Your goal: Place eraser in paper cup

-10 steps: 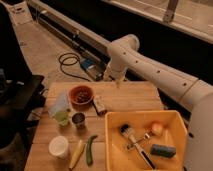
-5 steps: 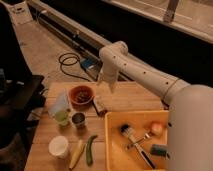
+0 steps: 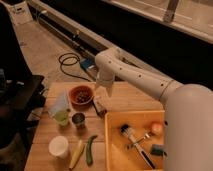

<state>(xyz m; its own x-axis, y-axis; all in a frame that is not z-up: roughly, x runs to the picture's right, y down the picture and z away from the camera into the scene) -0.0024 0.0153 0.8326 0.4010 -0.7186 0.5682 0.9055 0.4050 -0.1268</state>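
Robot hand (image 3: 103, 93), spread apart, hovers over small dark pale-sided eraser block (image 3: 100, 107); next it should lower, grip, then reach white round paper cup (image 3: 58, 146).

Smooth white tubular arm (image 3: 145, 80), thick at the base, with small dark dots on its rounded joint; pale gripper (image 3: 103, 94), fingers apart, at the bowl's (image 3: 81, 95) 3 o'clock.
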